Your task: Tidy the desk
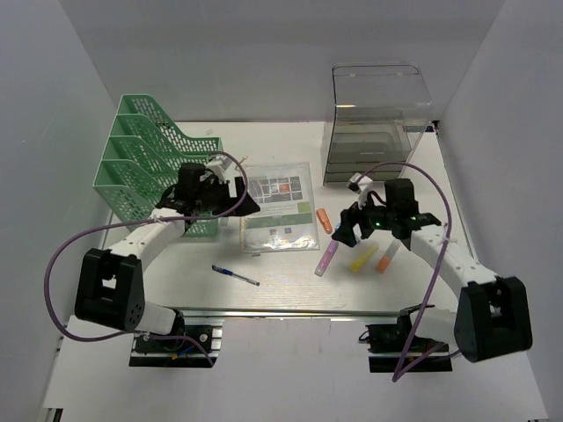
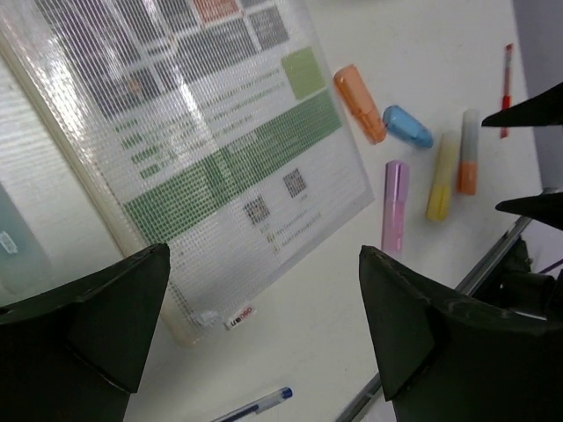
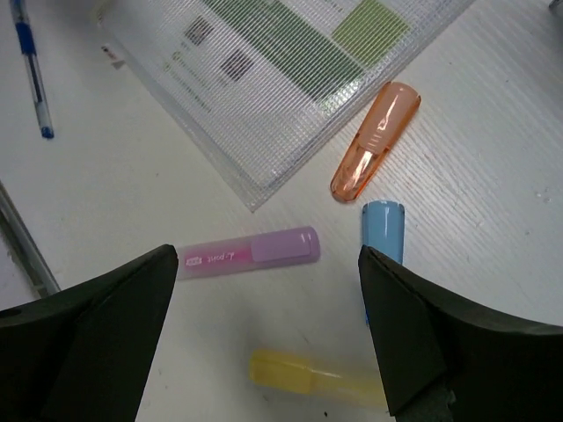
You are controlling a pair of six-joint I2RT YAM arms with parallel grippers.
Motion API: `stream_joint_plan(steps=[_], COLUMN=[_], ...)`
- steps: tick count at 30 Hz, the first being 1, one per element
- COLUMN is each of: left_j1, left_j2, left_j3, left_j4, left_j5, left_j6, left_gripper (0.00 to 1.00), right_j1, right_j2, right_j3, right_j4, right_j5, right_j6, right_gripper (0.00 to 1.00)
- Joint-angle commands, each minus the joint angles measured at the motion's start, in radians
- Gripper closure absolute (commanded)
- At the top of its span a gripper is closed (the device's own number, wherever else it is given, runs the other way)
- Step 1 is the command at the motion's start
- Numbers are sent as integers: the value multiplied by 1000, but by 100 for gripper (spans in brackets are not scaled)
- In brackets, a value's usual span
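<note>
Left pincer (image 2: pixel 264 290) released over the sleeve (image 2: pixel 220 141); right pincer (image 3: pixel 264 264) released over the pink marker (image 3: pixel 255 252).
The desk (image 1: pixel 290 281) lies beneath both; close off-centre and you may roll the marker into the blue cap (image 3: pixel 383 230).

The left arm (image 1: pixel 149 239) and the right arm (image 1: pixel 447 257) are built alike: white links between chunky black joint housings. A thin purple cable (image 1: pixel 62 251) loops along each from base to wrist. The fingers (image 2: pixel 97 308) are matt black wedges with bevelled faces, and a small green light (image 1: pixel 377 225) glows on the right wrist.
</note>
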Motion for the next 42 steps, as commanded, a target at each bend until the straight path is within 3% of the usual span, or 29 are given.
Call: stream_joint_plan(steps=[1,7,8,12,18,26,42], left_j1=[-78,-175,-184,-229,-278,-287,-287], left_j2=[1,21,35,85,187,276,329], left_j3=[59,63,71,114,197,194,206], left_j4=[-114,-205,-235,-278,-320,-257,-222], left_j5=[-135,-300,-422,-543,-713,-732,-698], left_j6=[27,-25,-33,-42,-59,-93,-102], left_gripper=[2,10,12,21,22,26,25], right_j1=[68,139,147,187,213,233,257], right_j2=[74,183,217,311,401,495,636], right_j3=[99,143,151,203,246,261,255], right_j4=[105,235,243,270,350,442,518], right_j5=[144,189,198,255,313,381,494], right_j6=[128,246,259,317,426,491,485], right_gripper=[11,11,11,11,15,21,22])
